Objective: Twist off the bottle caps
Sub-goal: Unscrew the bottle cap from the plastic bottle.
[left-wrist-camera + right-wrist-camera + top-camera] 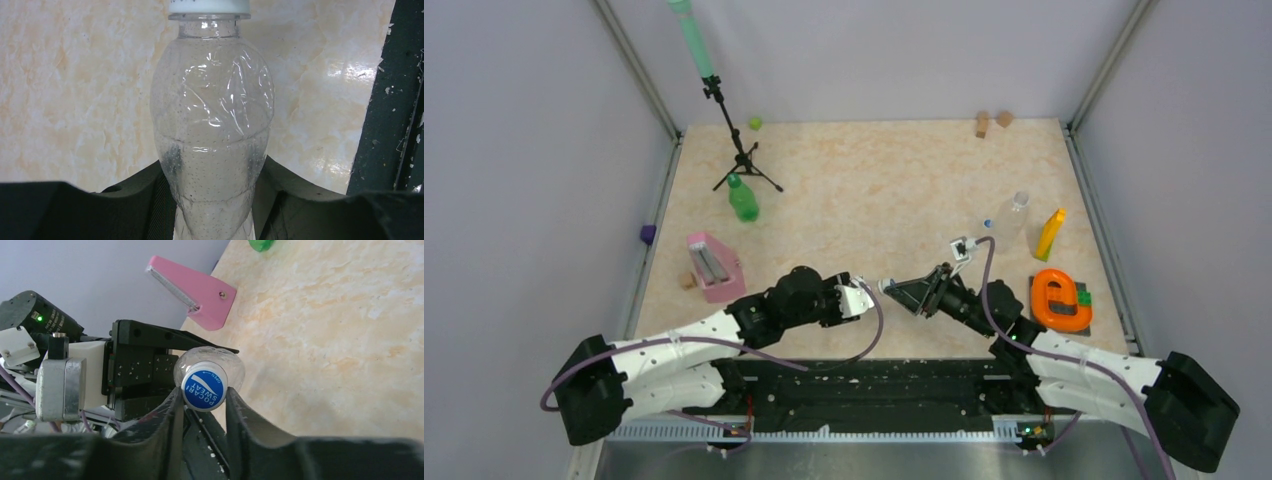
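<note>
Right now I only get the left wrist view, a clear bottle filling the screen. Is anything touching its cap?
Observer: Yes, the right end effector is closed on the blue cap of that bottle.
Operator: Are there other bottles?
Observer: A green bottle stands by a tripod, far left.
Operator: Any more?
Observer: One clear bottle sits beside a yellow block, on the right.
</note>
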`<state>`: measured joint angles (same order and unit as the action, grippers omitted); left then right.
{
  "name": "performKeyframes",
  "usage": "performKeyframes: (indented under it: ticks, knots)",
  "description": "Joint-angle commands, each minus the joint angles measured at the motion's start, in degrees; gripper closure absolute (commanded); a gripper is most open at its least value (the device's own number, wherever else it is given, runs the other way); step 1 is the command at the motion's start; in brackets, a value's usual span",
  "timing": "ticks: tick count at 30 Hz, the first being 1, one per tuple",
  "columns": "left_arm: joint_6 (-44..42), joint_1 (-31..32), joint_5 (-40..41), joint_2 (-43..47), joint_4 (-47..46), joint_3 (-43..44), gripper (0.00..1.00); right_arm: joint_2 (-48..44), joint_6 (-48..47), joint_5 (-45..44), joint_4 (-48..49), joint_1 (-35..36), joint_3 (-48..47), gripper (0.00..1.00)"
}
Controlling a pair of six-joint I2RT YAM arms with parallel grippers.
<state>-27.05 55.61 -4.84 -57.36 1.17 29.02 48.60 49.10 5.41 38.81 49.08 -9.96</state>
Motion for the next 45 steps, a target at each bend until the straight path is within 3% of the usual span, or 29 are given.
performKeyframes:
  ticks: [1,8,12,17,31,37,45]
  knots:
    - [-0.46,0.28,0.28,0.35,-2.95,0.12,1.0,0.57,-0.79,1.3,3.14,-0.01,-2.63,0.78]
    - [4.93,0.2,-1.72,2.02,0.49,1.66,1.0,-0.47,-5.03,3.25,2.31,0.0,-2.03,0.91]
    - [7.75,-2.41,-11.54,2.43,0.8,3.07,1.0,-2.07,-7.5,4.05,1.76,0.03,-1.16,0.96]
    - [11.79,-10.01,-27.74,1.99,-0.64,2.9,1.0,-4.59,-10.01,5.66,2.06,0.05,0.41,0.99]
    - [15.54,-16.44,-46.04,-5.88,1.76,6.93,1.0,-4.66,-10.93,5.04,2.92,0.01,1.53,1.0]
    - [16.33,-17.86,-46.04,-3.26,1.47,6.09,1.0,-4.6,-10.63,4.46,2.92,0.0,1.61,1.0]
    - [17.03,-18.06,-39.86,-1.63,2.87,5.59,1.0,-8.1,-9.39,0.57,-1.52,0.02,1.35,1.0]
